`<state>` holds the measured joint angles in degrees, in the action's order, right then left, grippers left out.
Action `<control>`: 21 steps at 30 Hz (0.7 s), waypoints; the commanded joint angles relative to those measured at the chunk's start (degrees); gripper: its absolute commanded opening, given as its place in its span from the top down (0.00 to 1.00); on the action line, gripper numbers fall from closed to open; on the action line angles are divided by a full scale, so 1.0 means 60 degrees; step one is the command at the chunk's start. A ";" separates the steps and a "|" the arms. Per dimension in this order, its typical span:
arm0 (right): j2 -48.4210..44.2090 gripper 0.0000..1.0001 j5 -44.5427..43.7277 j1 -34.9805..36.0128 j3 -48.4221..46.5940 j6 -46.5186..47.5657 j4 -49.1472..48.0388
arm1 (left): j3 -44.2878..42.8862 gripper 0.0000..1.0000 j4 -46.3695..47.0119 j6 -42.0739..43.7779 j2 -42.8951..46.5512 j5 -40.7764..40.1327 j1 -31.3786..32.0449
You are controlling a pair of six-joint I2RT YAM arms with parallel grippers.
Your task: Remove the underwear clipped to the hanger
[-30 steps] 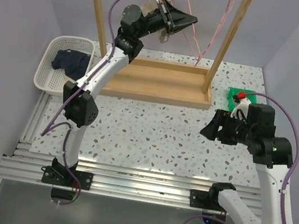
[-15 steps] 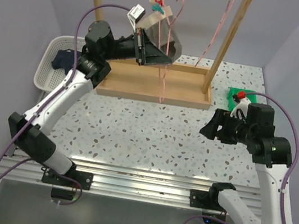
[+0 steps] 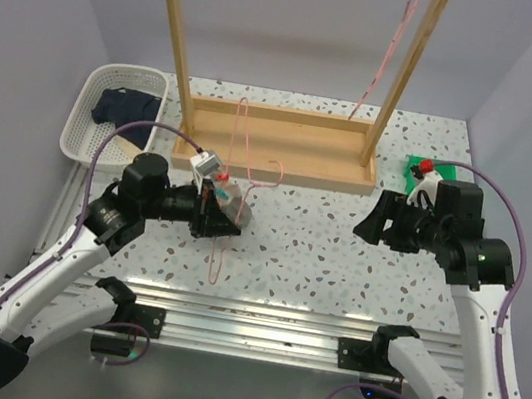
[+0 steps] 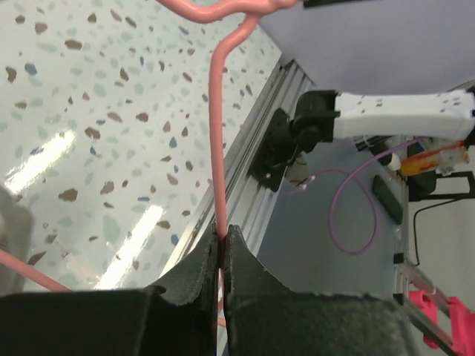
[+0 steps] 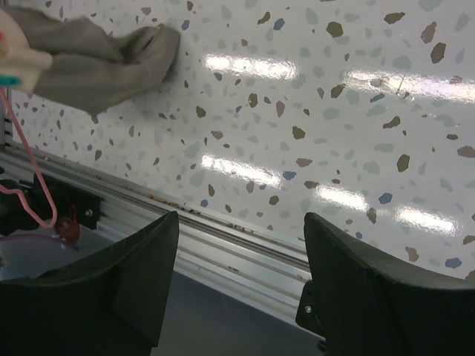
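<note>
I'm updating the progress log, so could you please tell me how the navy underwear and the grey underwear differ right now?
Colour: the navy underwear is dark, the grey underwear pale. Place: the navy pair lies in the white basket; the grey pair hangs above the table, clipped on the pink hanger gripped by the left end effector. Both are crumpled cloth.
</note>
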<state>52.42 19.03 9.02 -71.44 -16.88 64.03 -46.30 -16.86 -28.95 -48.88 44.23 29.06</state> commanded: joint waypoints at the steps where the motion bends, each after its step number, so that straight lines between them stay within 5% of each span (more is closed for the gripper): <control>1: -0.0153 0.28 0.0329 0.0050 0.0231 -0.0071 -0.0593 | 0.0553 1.00 0.0114 0.1120 0.0442 0.0141 0.0064; 13: -0.0593 0.26 0.0667 0.0035 0.1901 -0.0686 -0.1341 | 0.1446 1.00 0.3670 -0.0886 -0.1487 0.0730 0.0897; 21: -0.0563 0.25 0.0389 0.0065 0.2370 -0.0891 -0.1282 | 0.1111 1.00 0.8531 -0.3052 -0.5601 -0.0325 0.3989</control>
<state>49.41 22.00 9.02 -58.15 -21.02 58.08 -37.32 15.09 -40.21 -77.25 44.27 49.34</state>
